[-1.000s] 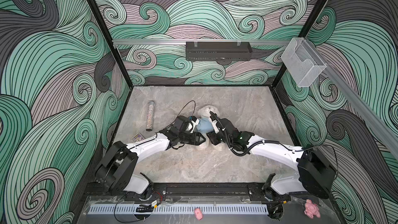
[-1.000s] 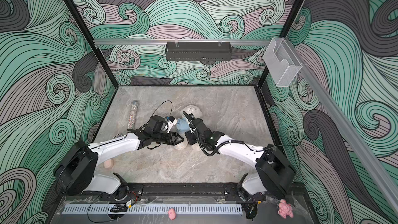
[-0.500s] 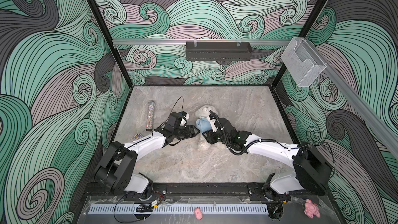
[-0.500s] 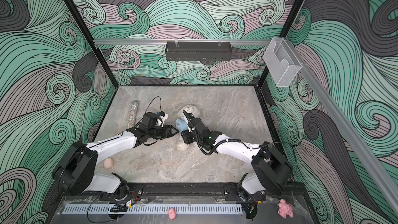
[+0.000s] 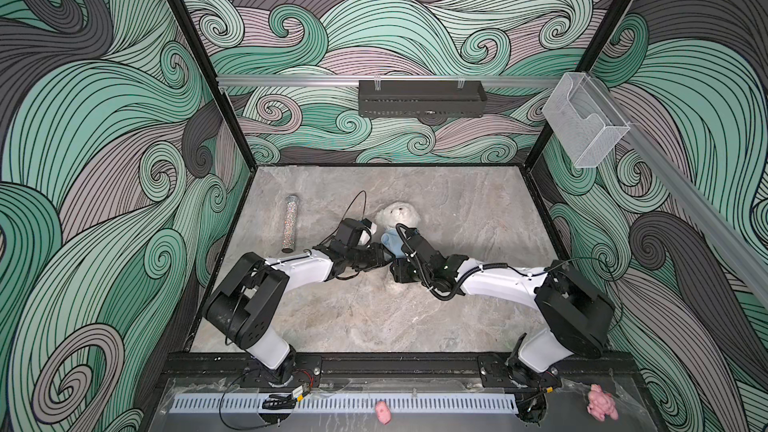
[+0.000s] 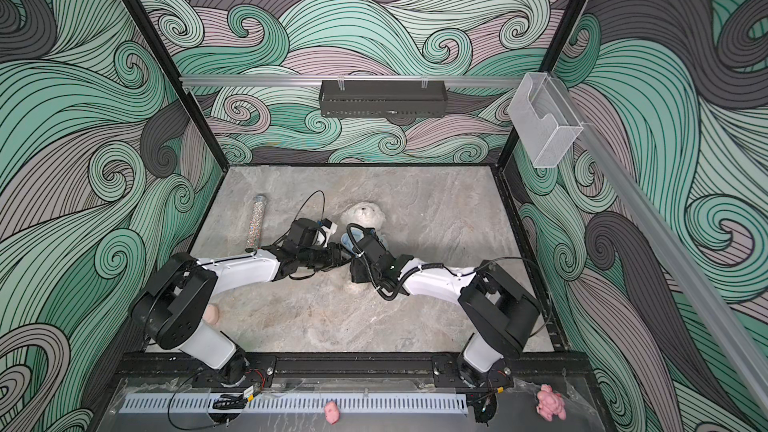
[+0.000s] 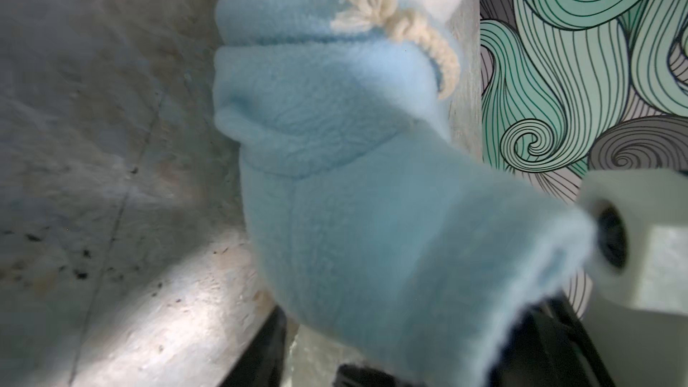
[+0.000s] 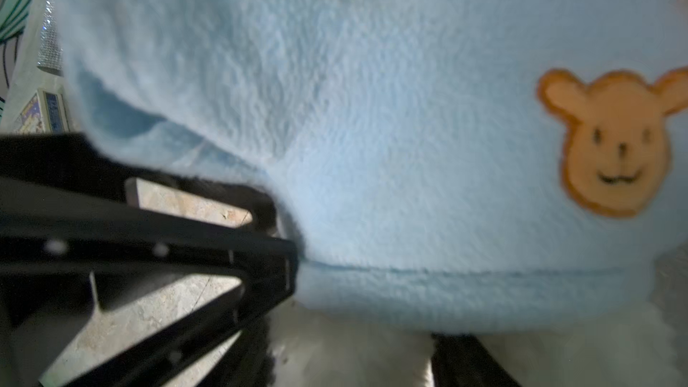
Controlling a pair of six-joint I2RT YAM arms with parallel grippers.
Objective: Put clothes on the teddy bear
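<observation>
Shells: I see smooth white covers on my left arm (image 5: 299, 268) and right arm (image 5: 498, 284).
Joints: bulky black housings.
Cables: black loops at both wrists.

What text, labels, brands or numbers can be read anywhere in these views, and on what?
None can be read.
Small printed card, right wrist view: print too blurred.
Blue garment: only a brown bear-face patch, no words.

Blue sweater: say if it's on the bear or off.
On the torso at least: the teddy bear pokes its head out above the blue sweater, white fur below its hem. Sleeves: cannot tell.
</observation>
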